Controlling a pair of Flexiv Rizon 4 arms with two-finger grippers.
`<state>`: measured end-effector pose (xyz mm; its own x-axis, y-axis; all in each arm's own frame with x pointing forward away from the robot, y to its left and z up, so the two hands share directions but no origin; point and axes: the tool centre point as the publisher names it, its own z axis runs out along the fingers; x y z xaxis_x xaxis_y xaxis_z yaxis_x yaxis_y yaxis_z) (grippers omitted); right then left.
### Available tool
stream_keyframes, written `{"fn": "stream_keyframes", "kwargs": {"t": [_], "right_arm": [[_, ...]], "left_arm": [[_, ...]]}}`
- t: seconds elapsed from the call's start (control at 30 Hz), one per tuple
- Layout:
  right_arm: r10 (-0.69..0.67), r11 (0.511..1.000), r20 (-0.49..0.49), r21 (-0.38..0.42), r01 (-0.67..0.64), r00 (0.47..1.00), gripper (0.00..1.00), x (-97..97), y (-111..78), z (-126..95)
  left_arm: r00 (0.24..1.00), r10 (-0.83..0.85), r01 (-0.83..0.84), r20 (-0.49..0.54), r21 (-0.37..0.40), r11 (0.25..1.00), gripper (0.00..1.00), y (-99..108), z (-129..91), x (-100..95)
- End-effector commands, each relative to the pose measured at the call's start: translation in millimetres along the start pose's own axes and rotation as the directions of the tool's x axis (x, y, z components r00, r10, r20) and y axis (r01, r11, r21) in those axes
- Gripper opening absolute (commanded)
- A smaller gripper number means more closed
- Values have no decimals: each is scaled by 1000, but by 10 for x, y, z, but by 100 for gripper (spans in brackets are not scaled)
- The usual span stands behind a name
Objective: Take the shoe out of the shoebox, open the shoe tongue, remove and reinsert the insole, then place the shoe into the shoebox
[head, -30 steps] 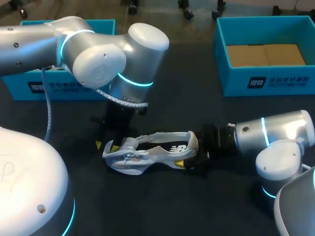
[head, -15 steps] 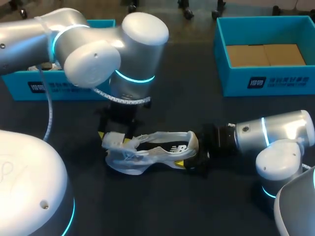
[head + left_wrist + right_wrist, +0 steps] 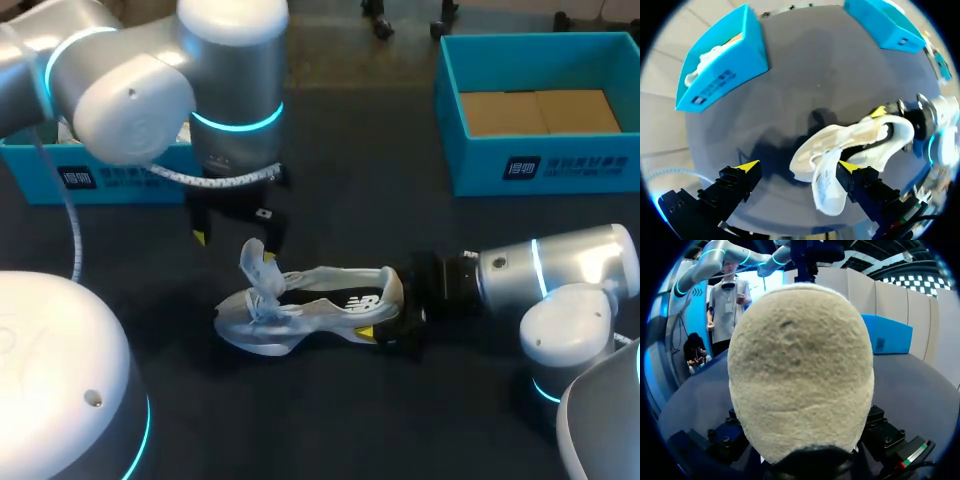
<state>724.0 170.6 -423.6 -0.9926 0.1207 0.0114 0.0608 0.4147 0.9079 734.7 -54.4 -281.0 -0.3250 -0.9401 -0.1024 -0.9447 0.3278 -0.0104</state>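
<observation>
A white and grey shoe [image 3: 310, 312] stands upright on the dark table, toe toward my left arm. Its tongue [image 3: 256, 266] stands pulled up out of the opening. My left gripper [image 3: 236, 240] hangs open just above the tongue, holding nothing. In the left wrist view the left gripper [image 3: 800, 168] has its yellow tips spread wide, with the tongue [image 3: 828, 186] rising beside one finger and the shoe [image 3: 865, 142] beyond. My right gripper [image 3: 386, 306] is shut on the shoe's heel from the right. That heel [image 3: 800, 370] fills the right wrist view.
A blue shoebox [image 3: 110, 178] with white contents stands at the back left. A second blue shoebox [image 3: 545, 165], showing a cardboard bottom, stands at the back right. Both boxes show in the left wrist view, one [image 3: 725, 65] closer than the other [image 3: 885, 27].
My left gripper has opened, let go of the tongue, and risen up and back from the shoe. The tongue now stands upright. The right arm has kept still on the heel.
</observation>
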Motion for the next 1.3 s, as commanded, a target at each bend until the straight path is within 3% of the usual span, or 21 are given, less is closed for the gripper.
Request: {"fn": "stream_keyframes", "kwargs": {"t": [0.03,0.2,0.3,0.33,0.37,0.53,0.67,0.73,0.83,0.9,1.03,1.07,1.3], "right_arm": [[0,1000,1,3,0,1000,0,4,5,-10],[0,1000,1,3,0,1000,0,4,5,-10],[0,1000,1,3,0,1000,0,4,5,-10],[0,1000,1,3,0,1000,0,4,5,-10],[0,1000,1,3,0,1000,0,4,5,-10],[0,1000,1,3,0,1000,0,4,5,-10],[0,1000,1,3,0,1000,0,4,5,-10],[0,1000,1,3,0,1000,0,4,5,-10],[0,1000,1,3,0,1000,0,4,5,-10],[0,1000,1,3,0,1000,0,4,5,-10],[0,1000,1,3,0,1000,0,4,5,-10],[0,1000,1,3,0,1000,0,4,5,-10],[0,1000,1,3,0,1000,0,4,5,-10]], "left_arm": [[986,158,-158,-44,4,987,100,-9,-107,-65],[922,386,-383,-27,64,921,100,-39,-160,-30],[844,536,-531,-32,97,842,100,-60,-163,5],[794,606,-598,-50,115,793,100,-70,-174,16],[762,644,-631,-60,155,760,89,-69,-194,13],[591,798,-772,-113,209,601,89,-110,-336,52],[445,889,-839,-110,294,457,63,-198,-493,100],[409,906,-849,-104,319,420,48,-218,-555,118],[376,923,-860,-84,339,382,50,-239,-626,185],[342,936,-870,-76,349,347,43,-238,-668,255],[312,948,-874,-69,371,315,5,-205,-702,374],[295,953,-877,-70,376,299,0,-199,-712,424],[212,974,-886,-76,407,225,0,-98,-752,711]]}}
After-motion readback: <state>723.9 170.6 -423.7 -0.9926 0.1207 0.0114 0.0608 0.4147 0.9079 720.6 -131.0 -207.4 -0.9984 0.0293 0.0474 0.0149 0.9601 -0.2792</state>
